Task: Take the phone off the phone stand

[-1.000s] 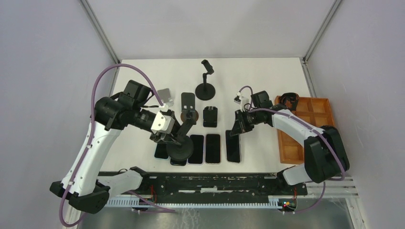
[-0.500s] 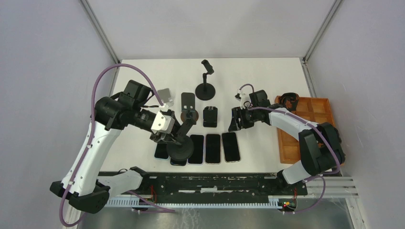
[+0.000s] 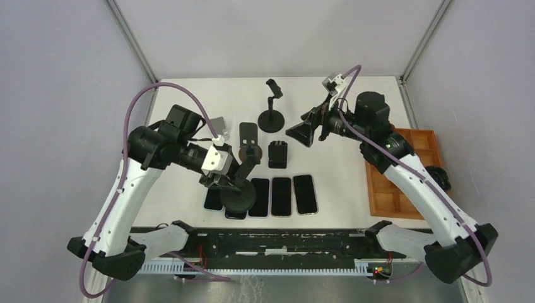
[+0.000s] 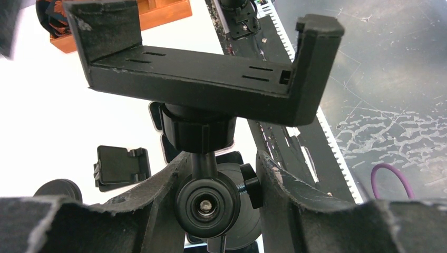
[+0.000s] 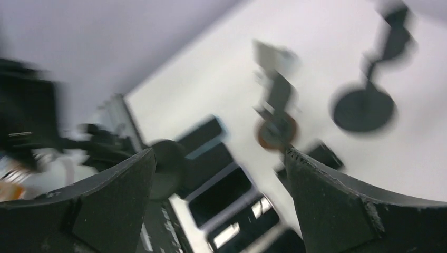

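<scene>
Phone point(image 3: 304, 194) lies flat on the white table point(image 3: 353, 101), at the right end of a row of dark handsets point(image 3: 281, 196) near the front edge, apart from the phone stand point(image 3: 240, 198). The stand's round base covers part of that row. The right wrist view is smeared by blur, leaving only dark shapes. The left gripper point(image 3: 227, 183), half closed, clamps the stand's neck below its cradle point(image 4: 200, 79), the arm bent high over the table. The right gripper point(image 3: 303, 134) hangs raised above the table, jaws spread wide and holding nothing, elbow lifted.
</scene>
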You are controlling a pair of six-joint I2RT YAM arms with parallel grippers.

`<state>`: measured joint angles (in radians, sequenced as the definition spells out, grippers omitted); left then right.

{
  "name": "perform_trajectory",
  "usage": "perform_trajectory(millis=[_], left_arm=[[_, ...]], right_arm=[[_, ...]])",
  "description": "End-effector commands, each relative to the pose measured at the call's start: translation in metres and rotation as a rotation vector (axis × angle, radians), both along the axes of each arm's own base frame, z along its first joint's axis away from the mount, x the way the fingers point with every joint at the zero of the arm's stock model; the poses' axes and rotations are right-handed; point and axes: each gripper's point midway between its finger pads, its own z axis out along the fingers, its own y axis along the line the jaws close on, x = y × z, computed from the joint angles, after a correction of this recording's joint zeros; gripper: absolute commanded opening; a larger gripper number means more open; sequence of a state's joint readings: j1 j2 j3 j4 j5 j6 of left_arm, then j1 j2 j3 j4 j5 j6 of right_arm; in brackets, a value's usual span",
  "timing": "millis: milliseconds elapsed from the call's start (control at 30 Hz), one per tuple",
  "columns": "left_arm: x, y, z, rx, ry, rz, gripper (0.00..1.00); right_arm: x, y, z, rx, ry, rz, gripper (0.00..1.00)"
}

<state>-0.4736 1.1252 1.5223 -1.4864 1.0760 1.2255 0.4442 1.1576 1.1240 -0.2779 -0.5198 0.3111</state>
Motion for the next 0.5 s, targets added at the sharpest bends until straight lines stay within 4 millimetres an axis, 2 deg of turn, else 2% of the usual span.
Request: perform_trajectory(millis=[0, 100, 200, 267, 467], left_arm=[[0.0, -0.01, 0.018, -0.098, -0.063, -0.058, 0.02], [0.0, -0.011, 0.016, -0.097, -0.056, -0.062, 0.02], [0.0, -0.011, 0.015, -0.096, -0.056, -0.063, 0.02], [0.001, -0.01, 0.014, -0.091, -0.056, -0.061, 0.02], [-0.002, -0.009, 0.015, -0.089, -0.063, -0.066, 0.02]], right_arm=[[-0.082, 0.052, 0.115, 0.253, -0.22, 0.346, 0.98], [-0.121, 0.071, 0.14, 0.354, -0.253, 0.489, 0.98], [-0.148, 0.092, 0.148, 0.391, -0.245, 0.581, 0.98], [-0.16, 0.108, 0.144, 0.386, -0.224, 0.631, 0.98], [-0.172, 0.141, 0.12, 0.319, -0.161, 0.702, 0.98]])
